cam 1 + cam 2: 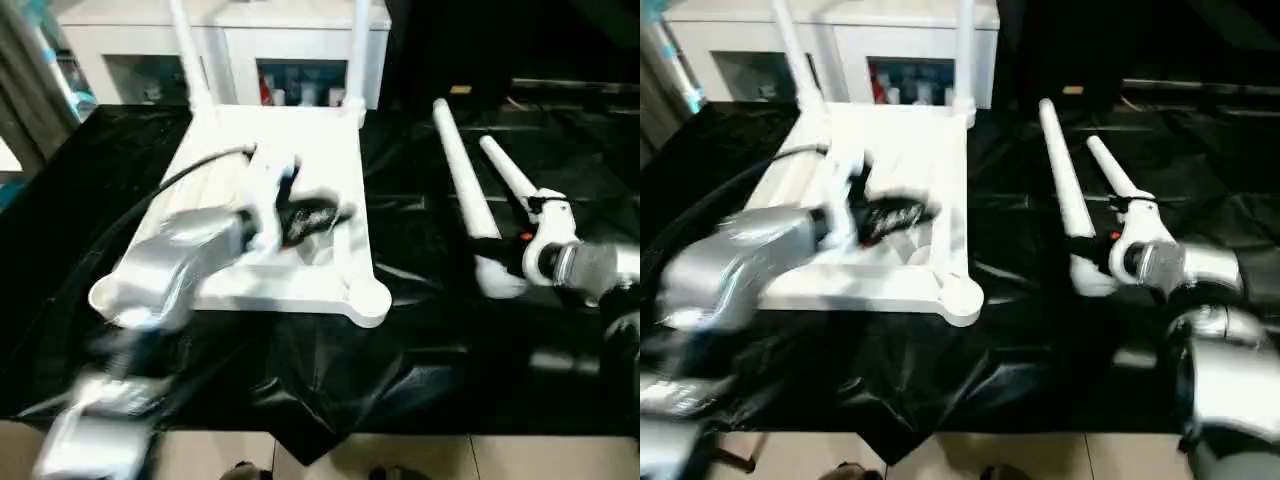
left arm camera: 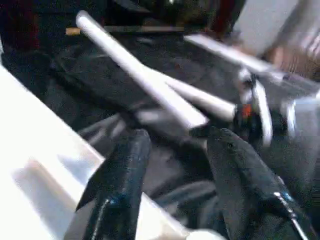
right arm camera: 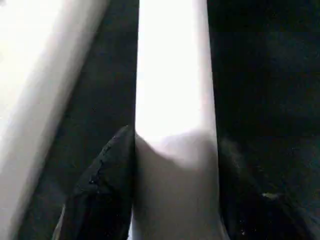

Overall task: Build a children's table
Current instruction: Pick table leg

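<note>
Right wrist view: right tool (image 3: 172,200) pinches 1 table leg (image 3: 172,75), long axis running straight ahead; left tool (image 2: 175,185) spread over the upturned table top (image 1: 320,160).

Black-sheeted surface (image 1: 400,340) carries upturned white tabletop (image 1: 330,180) and, apparently, two loose white legs (image 1: 462,180).

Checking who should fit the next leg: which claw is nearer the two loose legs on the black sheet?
Right. The right claw is closed around one of the loose legs. The left claw hovers over the upturned tabletop, apart from them.
</note>
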